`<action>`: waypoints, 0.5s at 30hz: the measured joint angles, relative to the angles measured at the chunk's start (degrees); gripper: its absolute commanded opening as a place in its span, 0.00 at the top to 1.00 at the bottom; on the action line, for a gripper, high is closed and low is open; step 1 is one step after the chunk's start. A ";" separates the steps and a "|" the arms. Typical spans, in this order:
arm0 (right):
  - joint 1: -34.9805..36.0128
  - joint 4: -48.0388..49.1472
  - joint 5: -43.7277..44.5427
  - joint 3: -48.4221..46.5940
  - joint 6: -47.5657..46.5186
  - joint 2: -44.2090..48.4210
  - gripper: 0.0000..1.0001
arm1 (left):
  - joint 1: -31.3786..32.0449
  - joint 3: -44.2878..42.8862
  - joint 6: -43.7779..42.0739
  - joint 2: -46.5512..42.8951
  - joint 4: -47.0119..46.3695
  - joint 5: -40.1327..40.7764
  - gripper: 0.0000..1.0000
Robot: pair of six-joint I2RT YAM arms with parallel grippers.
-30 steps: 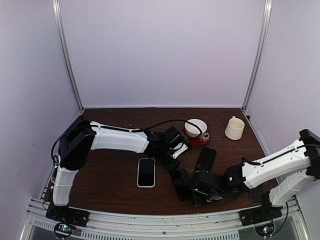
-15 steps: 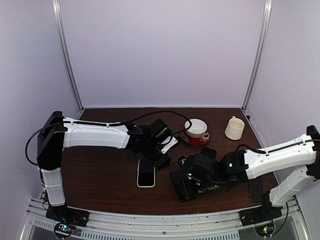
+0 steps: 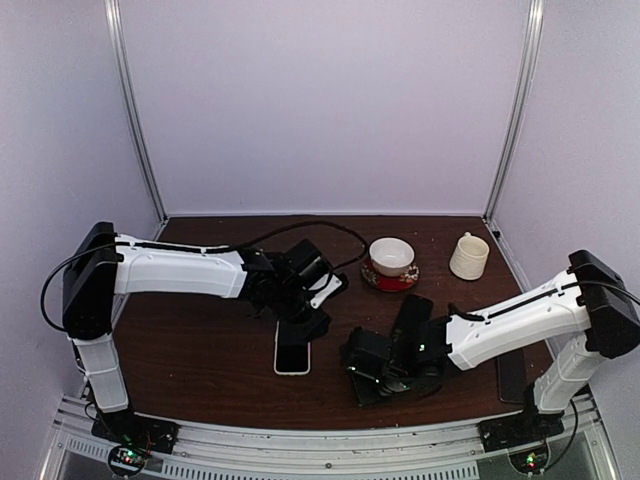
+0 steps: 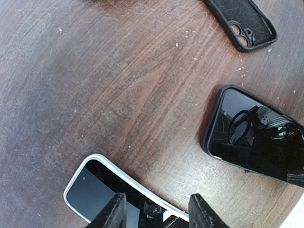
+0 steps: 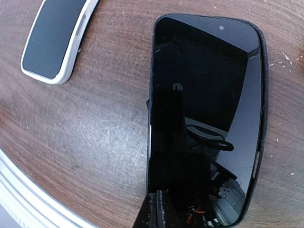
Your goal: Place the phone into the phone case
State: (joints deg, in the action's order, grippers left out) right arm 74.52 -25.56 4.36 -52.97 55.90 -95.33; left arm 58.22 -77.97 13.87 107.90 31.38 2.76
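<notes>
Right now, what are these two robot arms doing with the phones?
Only the right arm is working on getting a phone into a case. The left gripper is open, its fingers straddling one end of the white-rimmed phone lying flat on the table. The right gripper, fingers closed together, is at the edge of a black phone that appears already cased. An empty black case lies beyond, untouched.

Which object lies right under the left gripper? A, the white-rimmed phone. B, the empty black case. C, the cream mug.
A: in the left wrist view the left gripper hangs open over one end of the white-rimmed phone.
</notes>
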 measured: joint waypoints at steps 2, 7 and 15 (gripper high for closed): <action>0.17 -0.31 0.44 -0.39 0.81 -0.52 0.97 | 0.00 0.00 0.00 0.00 -0.02 0.00 0.51; 1.11 -5.09 2.47 -4.11 1.18 -3.06 0.97 | 0.00 0.00 -0.02 0.00 0.00 0.02 0.51; 1.68 -9.33 3.89 -6.32 0.44 -3.32 0.81 | -0.02 0.28 0.00 -0.02 -0.20 -0.17 0.52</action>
State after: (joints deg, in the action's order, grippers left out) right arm 76.20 -34.89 8.25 -59.29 56.34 -98.65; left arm 58.19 -77.69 13.87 107.87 31.18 2.59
